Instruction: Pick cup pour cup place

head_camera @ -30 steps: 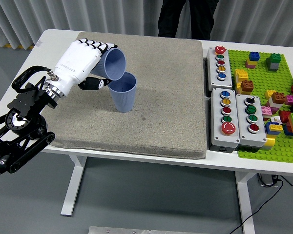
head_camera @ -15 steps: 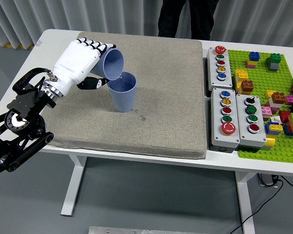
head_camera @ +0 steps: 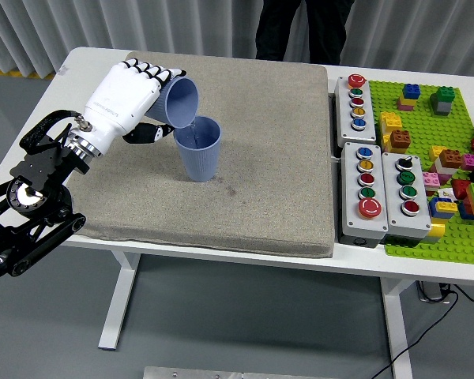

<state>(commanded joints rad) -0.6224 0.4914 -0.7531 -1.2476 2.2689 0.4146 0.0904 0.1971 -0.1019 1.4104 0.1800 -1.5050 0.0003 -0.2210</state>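
In the upper left of the frame the robot's white, glossy five-fingered left hand [head_camera: 126, 99] is wrapped around a blue-grey plastic cup [head_camera: 181, 100], its black-tipped fingers [head_camera: 152, 71] curled over the cup's upper side and the dark thumb below. The held cup is tipped far over, its round mouth facing right and downward, with the lower lip just above the rim of a second blue-grey plastic cup [head_camera: 198, 150]. That second cup stands upright, left of the picture's centre, on a large square mat of coarse beige-grey fabric [head_camera: 253, 189] with softly rounded edges; it tapers slightly toward its base and looks finely ribbed and matte. A thin, clear stream of water is falling from the held cup into the second one.

The hand joins a black arm of open metal brackets and round joints [head_camera: 31, 205] that enters from the lower left corner. The mat lies on a smooth white table [head_camera: 91, 59].

At the right of the frame, beside the mat, sit three grey rectangular button boxes [head_camera: 379, 197] with round coloured push-buttons, and further right a bright green studded baseplate [head_camera: 450, 126] carrying small plastic building bricks of many colours. At the top centre, beyond the far edge of the table, a person in dark trousers [head_camera: 300, 28] stands.
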